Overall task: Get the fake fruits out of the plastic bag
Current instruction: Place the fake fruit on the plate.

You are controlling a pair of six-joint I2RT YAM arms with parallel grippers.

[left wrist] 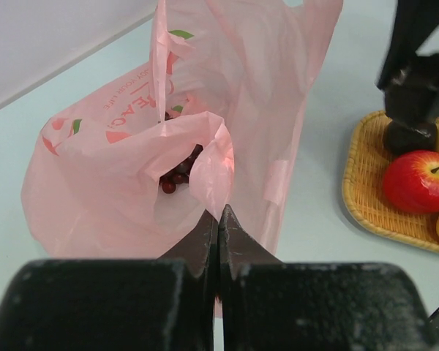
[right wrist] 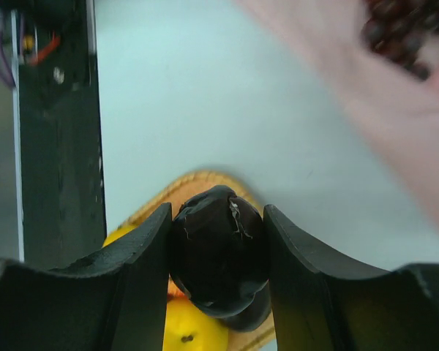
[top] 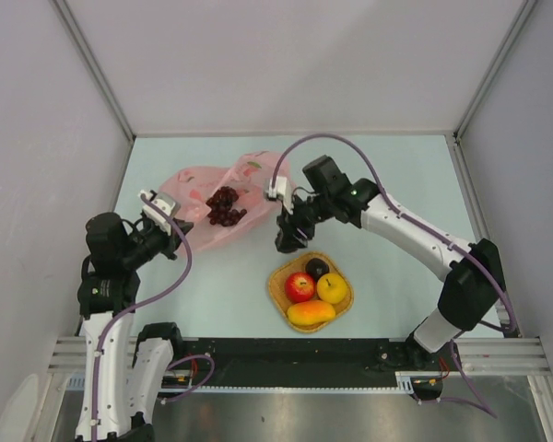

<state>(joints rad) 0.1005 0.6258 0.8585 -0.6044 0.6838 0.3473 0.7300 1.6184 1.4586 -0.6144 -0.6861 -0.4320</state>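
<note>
The pink plastic bag [top: 198, 198] lies at the left of the table with the dark grape bunch [top: 226, 206] inside it. My left gripper [top: 164, 217] is shut on a fold of the bag's edge [left wrist: 212, 157]; the grapes [left wrist: 175, 177] show through the opening. My right gripper [top: 290, 235] is shut on a dark plum [right wrist: 218, 248] and holds it above the far edge of the woven tray [top: 278, 293]. In the tray lie a red apple [top: 300, 286], a yellow round fruit [top: 332, 287], a mango [top: 311, 314] and another dark plum [top: 317, 268].
The tray [left wrist: 366, 197] sits right of the bag with a strip of bare table between them. In the left wrist view the right gripper [left wrist: 413, 80] hangs over the tray's far side. Grey walls enclose the table at the left, back and right.
</note>
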